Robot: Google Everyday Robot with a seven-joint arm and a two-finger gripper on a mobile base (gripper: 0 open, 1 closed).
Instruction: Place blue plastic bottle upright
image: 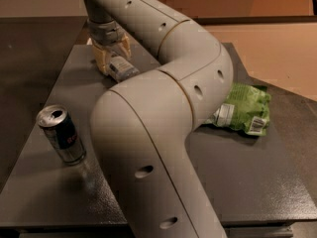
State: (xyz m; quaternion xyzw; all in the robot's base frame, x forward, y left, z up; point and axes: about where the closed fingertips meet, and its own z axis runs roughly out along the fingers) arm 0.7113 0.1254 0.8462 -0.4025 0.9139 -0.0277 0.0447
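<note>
The blue plastic bottle (123, 68) lies on its side at the far left of the dark table (257, 167), its pale label facing up. My gripper (113, 56) hangs down over it from the long grey arm (163, 98). Its yellowish fingers (102, 59) stand apart, one on each side of the bottle's far end. The near end of the bottle sticks out toward the arm's elbow. The bottle's cap is hidden.
A blue-and-silver drink can (62, 135) stands upright, opened, near the table's left front edge. A crumpled green snack bag (245, 108) lies at the right, partly behind the arm. The arm's big elbow covers the table's middle.
</note>
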